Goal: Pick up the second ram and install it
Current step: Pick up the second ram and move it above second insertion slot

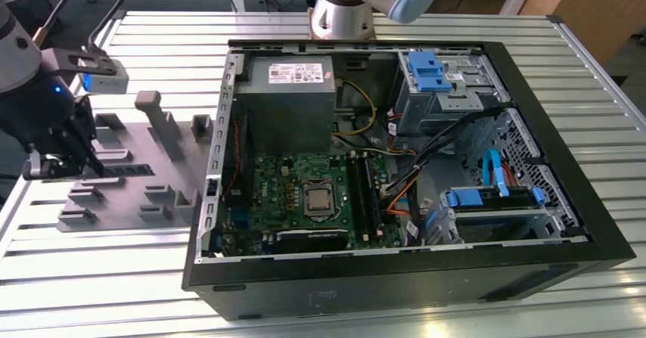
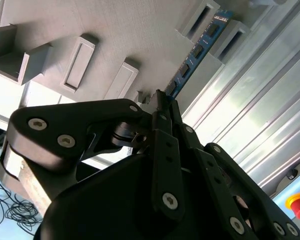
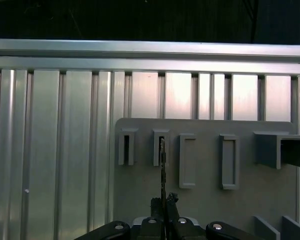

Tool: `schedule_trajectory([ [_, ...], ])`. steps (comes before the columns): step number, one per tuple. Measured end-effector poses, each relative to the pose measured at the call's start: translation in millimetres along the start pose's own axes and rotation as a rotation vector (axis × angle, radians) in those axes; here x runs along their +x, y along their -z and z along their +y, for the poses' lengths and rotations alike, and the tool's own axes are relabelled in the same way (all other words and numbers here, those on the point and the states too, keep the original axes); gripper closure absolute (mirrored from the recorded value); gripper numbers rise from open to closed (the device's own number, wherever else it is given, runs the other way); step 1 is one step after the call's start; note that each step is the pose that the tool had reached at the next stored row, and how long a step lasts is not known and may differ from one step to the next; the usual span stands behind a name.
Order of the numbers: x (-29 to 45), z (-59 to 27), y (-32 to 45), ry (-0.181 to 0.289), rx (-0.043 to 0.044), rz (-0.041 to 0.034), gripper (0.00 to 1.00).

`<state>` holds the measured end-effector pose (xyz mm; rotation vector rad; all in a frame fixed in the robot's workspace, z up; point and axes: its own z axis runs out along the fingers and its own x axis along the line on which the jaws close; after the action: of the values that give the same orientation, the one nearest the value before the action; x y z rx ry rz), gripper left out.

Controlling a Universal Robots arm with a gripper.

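Observation:
The second ram (image 2: 194,56) is a slim blue-green stick held on edge above the grey tray (image 1: 129,137). In the exterior view the ram (image 1: 131,169) shows as a dark strip at the tray's middle. My gripper (image 2: 161,98) is around the stick's middle, with its black fingers (image 2: 174,111) pressed against both faces. In the first wrist view the ram (image 3: 162,167) appears edge-on, running from the gripper (image 3: 163,202) out over a slotted block (image 3: 161,147). In the exterior view the gripper (image 1: 98,170) hangs low over the tray's left part.
An open computer case (image 1: 565,164) lies at the exterior view's right of the tray, showing the motherboard (image 1: 293,190) and its black memory slots (image 1: 361,194). The slatted metal table (image 1: 81,262) carries both. The arm's base (image 1: 343,13) stands behind the case. A red button (image 2: 297,205) sits at the table's edge.

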<state>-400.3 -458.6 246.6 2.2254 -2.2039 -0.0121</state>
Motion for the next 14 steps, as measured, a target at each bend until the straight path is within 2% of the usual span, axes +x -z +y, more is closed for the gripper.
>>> schedule_trajectory([
  [14, 0.0, 0.1, 3.1, 0.0, -0.0001, 0.0001, 0.86],
])
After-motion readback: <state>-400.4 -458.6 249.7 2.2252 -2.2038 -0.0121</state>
